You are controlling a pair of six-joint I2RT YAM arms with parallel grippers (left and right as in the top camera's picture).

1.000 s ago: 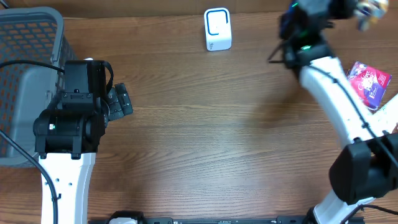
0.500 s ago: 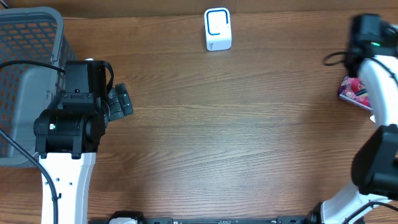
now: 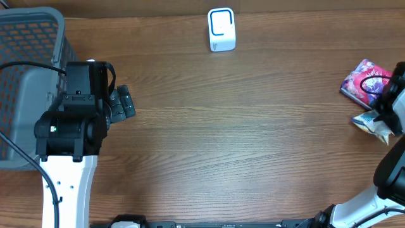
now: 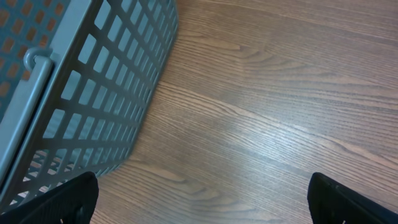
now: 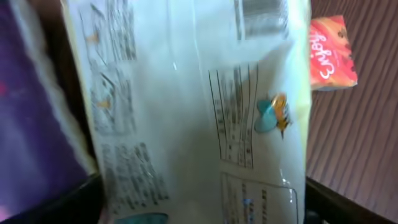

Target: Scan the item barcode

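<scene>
A white scanner (image 3: 221,30) stands at the back middle of the table. A pale printed snack packet (image 5: 199,112) fills the right wrist view, lying between the wide-apart fingers of my right gripper (image 5: 202,208), which is open. From overhead that packet (image 3: 372,123) lies at the table's right edge under the right arm (image 3: 395,95). A dark striped patch (image 5: 261,15) near the packet's top looks like a barcode but is blurred. My left gripper (image 4: 201,199) is open over bare wood, with nothing between its fingers.
A purple packet (image 3: 362,83) lies just behind the pale one, and a red-orange packet (image 5: 333,53) shows beside it. A grey mesh basket (image 3: 25,38) stands at the far left, close to the left gripper (image 3: 120,104).
The right arm swung from the back right corner to the table's right edge and came down. Its jaws went from shut to open, and the pale packet now lies on the table.
</scene>
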